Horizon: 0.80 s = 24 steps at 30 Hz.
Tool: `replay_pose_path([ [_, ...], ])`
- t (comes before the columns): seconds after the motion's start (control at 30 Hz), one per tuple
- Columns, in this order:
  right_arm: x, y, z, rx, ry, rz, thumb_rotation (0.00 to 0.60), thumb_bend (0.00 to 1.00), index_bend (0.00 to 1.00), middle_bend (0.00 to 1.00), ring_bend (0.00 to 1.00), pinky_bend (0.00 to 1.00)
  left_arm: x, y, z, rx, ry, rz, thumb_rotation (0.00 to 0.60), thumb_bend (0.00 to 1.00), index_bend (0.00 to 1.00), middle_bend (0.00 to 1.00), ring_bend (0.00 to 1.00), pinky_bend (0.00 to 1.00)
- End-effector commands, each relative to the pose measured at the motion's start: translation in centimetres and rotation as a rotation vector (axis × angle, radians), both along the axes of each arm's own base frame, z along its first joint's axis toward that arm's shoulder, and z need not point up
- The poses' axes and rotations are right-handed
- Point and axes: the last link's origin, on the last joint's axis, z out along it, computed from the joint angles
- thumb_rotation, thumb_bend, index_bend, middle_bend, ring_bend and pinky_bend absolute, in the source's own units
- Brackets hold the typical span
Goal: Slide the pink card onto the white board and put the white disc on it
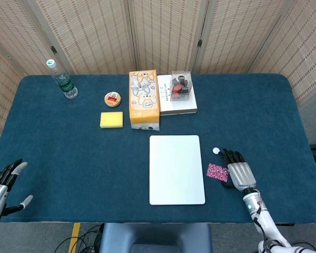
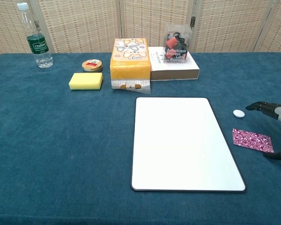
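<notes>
Both hands hold nothing: left hand at the counter's near left corner, fingers spread; right hand fingers extended, just right of the pink card. Patterned magenta, the card lies flat beside the white board's right edge. White disc sits just beyond. Sponge, tin, tissue box, bottle line the far edge.

Screened-off test room: woven partition panels, blue-clothed table.
</notes>
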Motion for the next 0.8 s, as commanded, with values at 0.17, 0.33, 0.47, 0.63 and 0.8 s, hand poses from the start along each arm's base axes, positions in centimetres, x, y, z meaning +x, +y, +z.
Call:
replay_pose_path([
  [0.17, -0.7, -1.7, 1.3, -0.042, 0.005, -0.019, 0.6, 0.13, 0.02, 0.01, 0.0, 0.0, 0.0, 0.2, -0.3, -0.005, 0.012, 0.007, 0.6, 0.29, 0.0, 0.07, 0.11, 0.22],
  [0.33, -0.8, -2.1, 2.1, 0.005, -0.031, -0.035, 0.6, 0.13, 0.02, 0.01, 0.0, 0.0, 0.0, 0.2, -0.4, -0.003, 0.017, 0.011, 0.6, 0.29, 0.0, 0.07, 0.11, 0.22],
  [0.47, -0.4, -1.7, 2.7, 0.062, -0.049, -0.019, 0.6, 0.13, 0.02, 0.01, 0.0, 0.0, 0.1, 0.2, -0.5, -0.004, 0.016, 0.009, 0.6, 0.29, 0.0, 0.07, 0.11, 0.22],
  [0.63, 0.7, -1.8, 3.5, 0.123, -0.019, 0.035, 0.6, 0.13, 0.12, 0.03, 0.0, 0.0, 0.2, 0.1, -0.5, -0.006, 0.01, 0.004, 0.6, 0.29, 0.0, 0.07, 0.11, 0.22],
  [0.8, 2.0, -2.0, 3.9, 0.168, 0.043, 0.084, 0.6, 0.13, 0.2, 0.04, 0.0, 0.0, 0.2, 0.0, -0.2, 0.0, 0.001, 0.001, 0.6, 0.29, 0.0, 0.07, 0.11, 0.22],
])
